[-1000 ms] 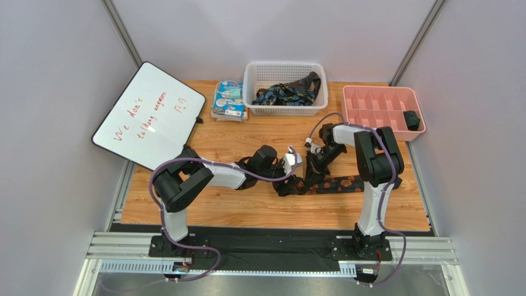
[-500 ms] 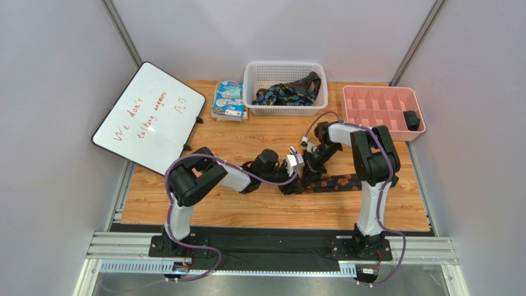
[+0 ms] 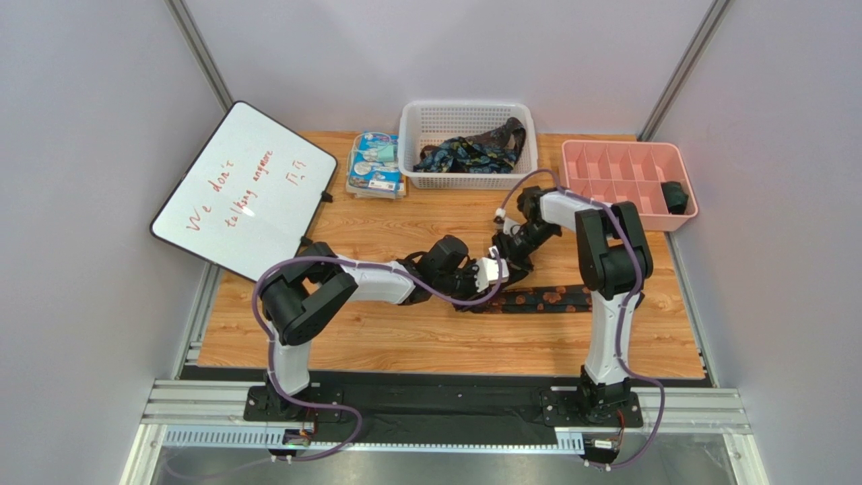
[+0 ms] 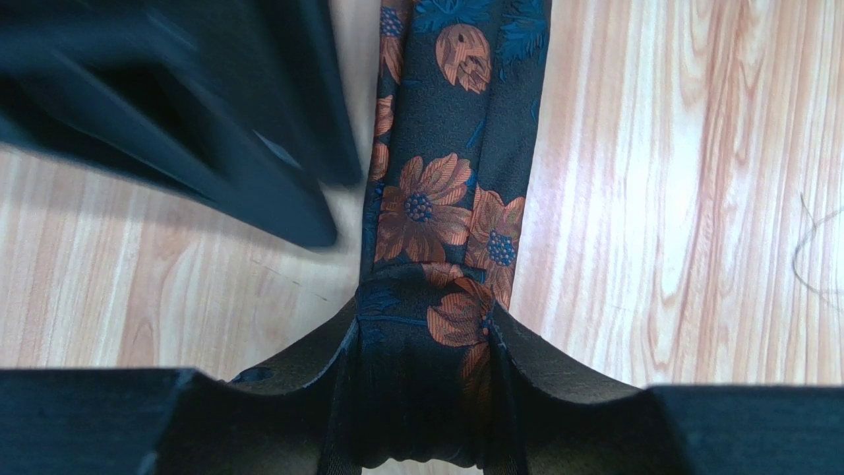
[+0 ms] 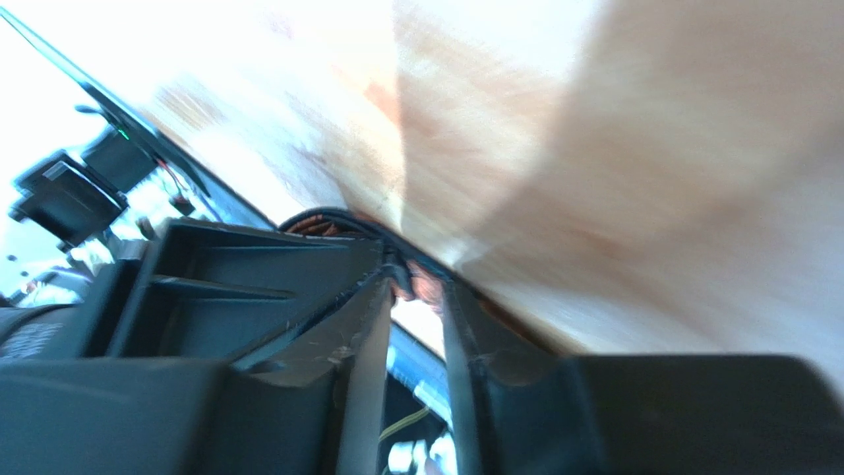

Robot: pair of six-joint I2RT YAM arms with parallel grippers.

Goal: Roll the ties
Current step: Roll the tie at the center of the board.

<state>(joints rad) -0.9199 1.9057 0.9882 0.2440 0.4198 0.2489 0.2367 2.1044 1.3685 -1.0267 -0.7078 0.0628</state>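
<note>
tie (image 4: 436, 208) roll barely begun | L hand (image 4: 424, 341) clamps rolled end | R hand (image 5: 416, 297) narrow gap | more ties (image 3: 470, 154) in basket (image 3: 409, 136)

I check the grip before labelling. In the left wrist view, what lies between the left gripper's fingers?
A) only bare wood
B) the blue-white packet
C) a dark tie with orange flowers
C: the tie with orange flowers sits between the fingers of the left gripper, touching both.

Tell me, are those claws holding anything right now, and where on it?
The left gripper clasps the tie at its rolled-up end. For the right gripper it cannot be told; that view is blurred.
</note>
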